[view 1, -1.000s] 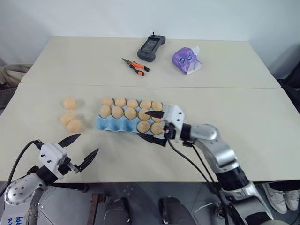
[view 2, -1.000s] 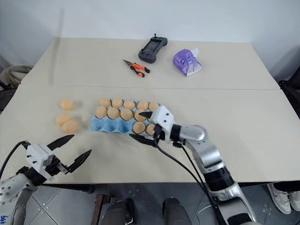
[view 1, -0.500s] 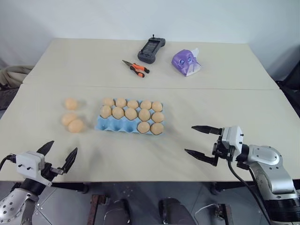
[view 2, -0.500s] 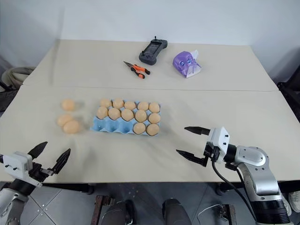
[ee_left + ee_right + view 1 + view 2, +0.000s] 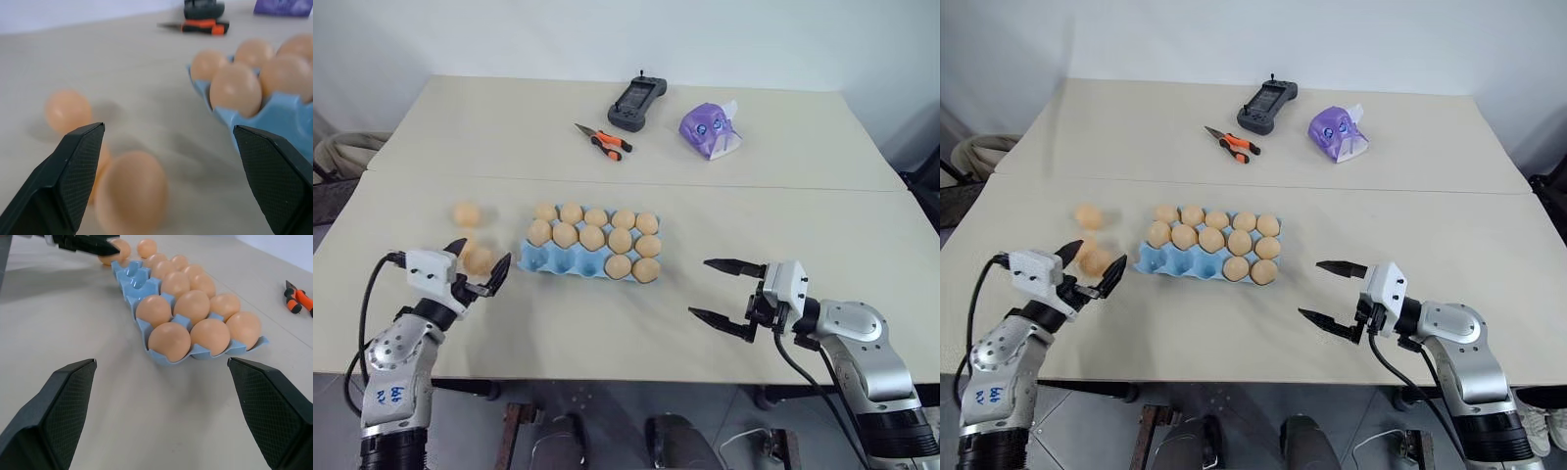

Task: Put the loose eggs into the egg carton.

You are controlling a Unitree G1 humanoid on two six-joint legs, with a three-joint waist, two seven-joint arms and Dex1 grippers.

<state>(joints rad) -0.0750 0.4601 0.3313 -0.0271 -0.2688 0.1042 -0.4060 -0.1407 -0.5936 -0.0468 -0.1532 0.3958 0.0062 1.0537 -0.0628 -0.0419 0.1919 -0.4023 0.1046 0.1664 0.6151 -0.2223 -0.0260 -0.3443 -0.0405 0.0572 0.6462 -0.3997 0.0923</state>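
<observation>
- The right pincer [image 5: 724, 291] has pulled away from the egg carton [image 5: 540, 258] over the last second and is now hovering at the lower right of the frame, its two black fingers spread wide and holding nothing.
- The left pincer [image 5: 478, 265] has come up from the lower left corner and is now reaching, wide open and empty, just beside the loose eggs [image 5: 480, 258] at the left of the frame.
- Judging from this, the right arm is finished with its last egg and the left arm is starting on the remaining ones; three cups in the near row are standing empty, matching three loose eggs.
- The carton is lying in the middle of the frame on the table [image 5: 607, 323], holding twelve eggs.
- The eggs are smooth, matte, pale orange ovals, all alike.
- The carton is light blue moulded tray with rounded cups and scalloped edges, no lid.
- The table is flat, pale beige and plain.
- At the upper middle, well apart, are lying orange-handled pliers [image 5: 599, 141], a dark handheld controller [image 5: 637, 98] and a purple crumpled packet [image 5: 710, 128].
</observation>
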